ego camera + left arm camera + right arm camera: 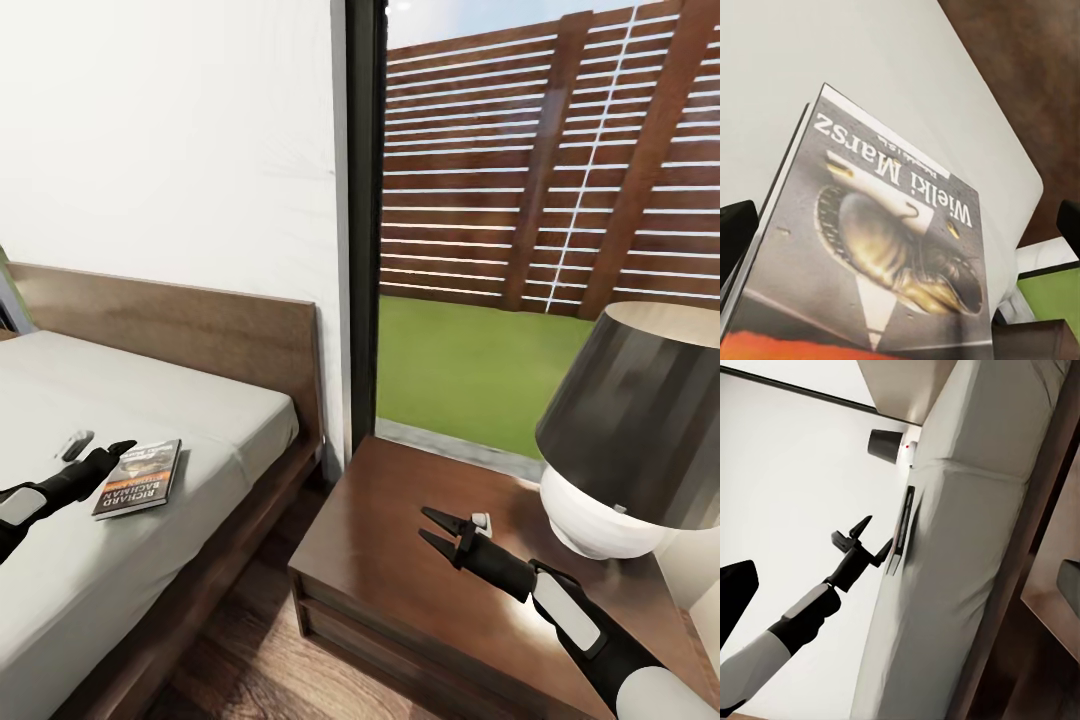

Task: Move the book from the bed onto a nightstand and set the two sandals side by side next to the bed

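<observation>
Reaching with spread left gripper (95,447) toward the book (139,478) lying on the bed (60,580) at nine o'clock; right gripper (433,529) is idling spread over the nightstand (380,570); nothing is placed yet.

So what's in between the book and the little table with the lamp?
In the head view, bare grey mattress runs from the book to the bed edge, then the dark wooden frame, then a strip of wood floor before the nightstand.
</observation>
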